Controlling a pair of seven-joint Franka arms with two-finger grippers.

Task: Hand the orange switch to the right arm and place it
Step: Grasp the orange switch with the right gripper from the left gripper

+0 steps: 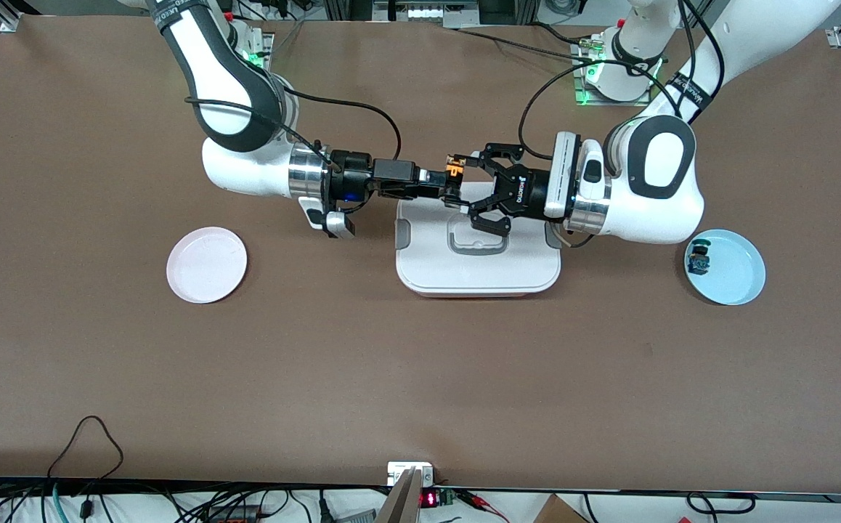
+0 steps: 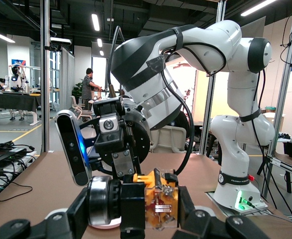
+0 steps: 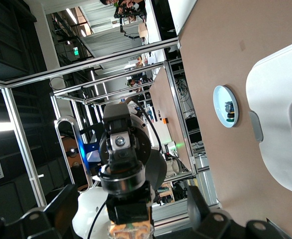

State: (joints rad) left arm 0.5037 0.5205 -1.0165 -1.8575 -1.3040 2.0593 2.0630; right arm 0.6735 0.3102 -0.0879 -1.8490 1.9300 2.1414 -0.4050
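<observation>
The orange switch (image 1: 453, 174), with its orange block and black collar, hangs in the air between the two grippers, over the farther edge of the white lidded box (image 1: 478, 272). My left gripper (image 1: 464, 185), the claw-like one, is shut on the switch, one finger at each end; this shows in the left wrist view (image 2: 133, 214), where the switch (image 2: 158, 204) lies across the jaws. My right gripper (image 1: 451, 190), slim and black, meets it head-on. In the right wrist view my right gripper (image 3: 131, 204) is open, its fingers wide on either side of the switch (image 3: 128, 229) without touching it.
A pink plate (image 1: 206, 264) lies toward the right arm's end. A blue plate (image 1: 736, 283) toward the left arm's end holds a small blue-green-capped part (image 1: 698, 259). The white box has a grey handle on its lid. Cables trail near both bases.
</observation>
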